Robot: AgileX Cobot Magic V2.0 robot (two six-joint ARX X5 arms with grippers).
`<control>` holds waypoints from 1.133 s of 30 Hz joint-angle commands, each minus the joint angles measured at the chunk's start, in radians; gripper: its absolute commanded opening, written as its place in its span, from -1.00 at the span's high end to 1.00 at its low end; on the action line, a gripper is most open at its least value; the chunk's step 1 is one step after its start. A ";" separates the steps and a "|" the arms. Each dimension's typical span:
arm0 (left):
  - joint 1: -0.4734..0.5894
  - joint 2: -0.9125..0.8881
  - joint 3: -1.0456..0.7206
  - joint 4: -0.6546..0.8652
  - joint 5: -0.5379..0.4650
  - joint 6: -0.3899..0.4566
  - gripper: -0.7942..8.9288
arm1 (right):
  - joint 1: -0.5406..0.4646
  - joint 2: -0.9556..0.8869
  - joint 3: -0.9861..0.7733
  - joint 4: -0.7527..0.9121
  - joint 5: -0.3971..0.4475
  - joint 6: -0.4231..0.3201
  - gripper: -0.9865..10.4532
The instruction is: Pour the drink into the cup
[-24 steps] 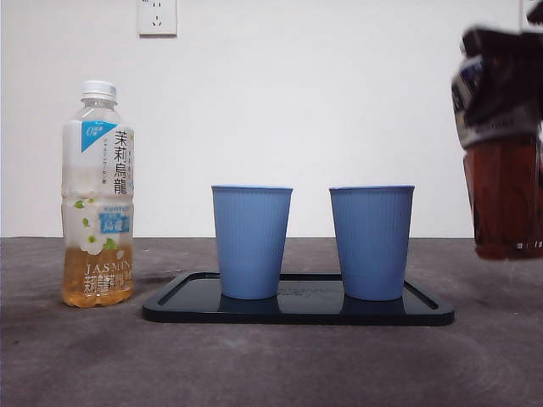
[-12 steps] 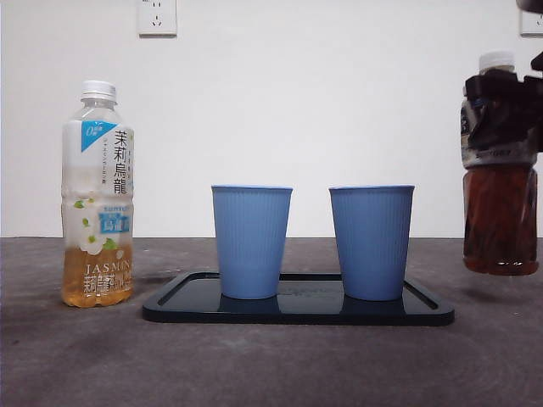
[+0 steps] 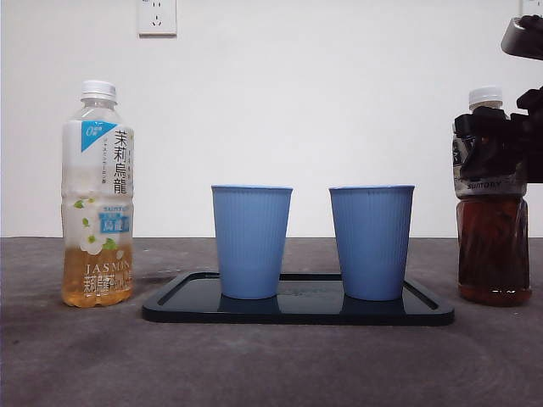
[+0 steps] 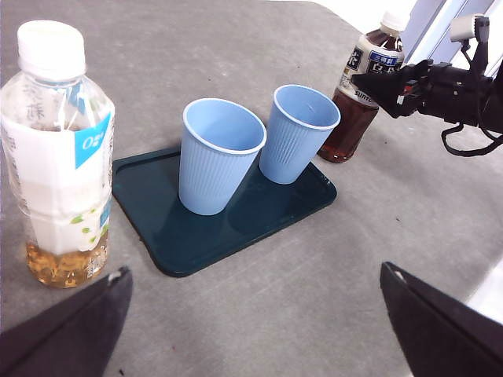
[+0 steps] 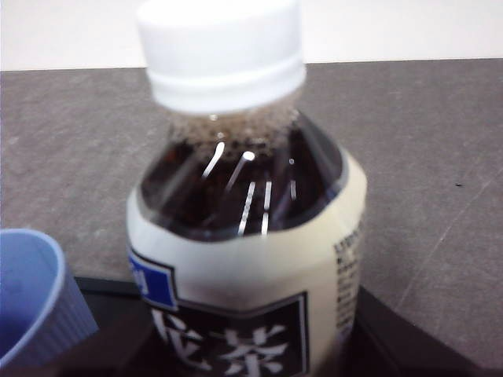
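A dark tea bottle (image 3: 494, 254) with a white cap stands at the far right, its base at table level. My right gripper (image 3: 496, 144) is shut on its upper label; the left wrist view shows that gripper (image 4: 385, 82) on the bottle (image 4: 354, 118). The bottle (image 5: 244, 236) fills the right wrist view, capped. Two blue cups, left (image 3: 251, 242) and right (image 3: 372, 242), stand upright on a dark tray (image 3: 297, 312). My left gripper (image 4: 255, 271) is open and empty, near the table's front.
A jasmine tea bottle (image 3: 97, 203), capped and about a quarter full, stands left of the tray; it also shows in the left wrist view (image 4: 59, 157). A wall outlet (image 3: 157, 15) is high on the back wall.
My right gripper has lowered the dark tea bottle from the air at the far right, moved it slightly left, and brought it upright to table level. Cups, tray and jasmine bottle have not moved.
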 commanded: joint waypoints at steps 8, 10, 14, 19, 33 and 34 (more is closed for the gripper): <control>-0.003 0.004 0.016 0.012 0.002 0.022 -0.17 | 0.002 0.005 0.016 0.055 0.003 0.011 0.41; -0.003 0.004 0.016 0.012 0.002 0.021 -0.17 | 0.002 0.005 0.016 0.055 0.003 0.011 0.28; -0.003 0.004 0.016 0.012 0.002 0.021 -0.17 | 0.002 -0.001 0.016 0.047 0.003 0.010 0.12; -0.003 0.004 0.016 0.013 0.002 0.020 -0.17 | 0.002 -0.077 0.022 -0.066 0.003 0.011 0.06; -0.003 0.004 0.016 0.042 0.002 0.018 -0.17 | 0.020 -0.492 0.312 -0.964 -0.084 0.008 0.06; -0.003 0.004 0.016 0.042 0.000 0.028 -0.17 | 0.024 -0.515 0.339 -1.025 -0.103 0.008 0.06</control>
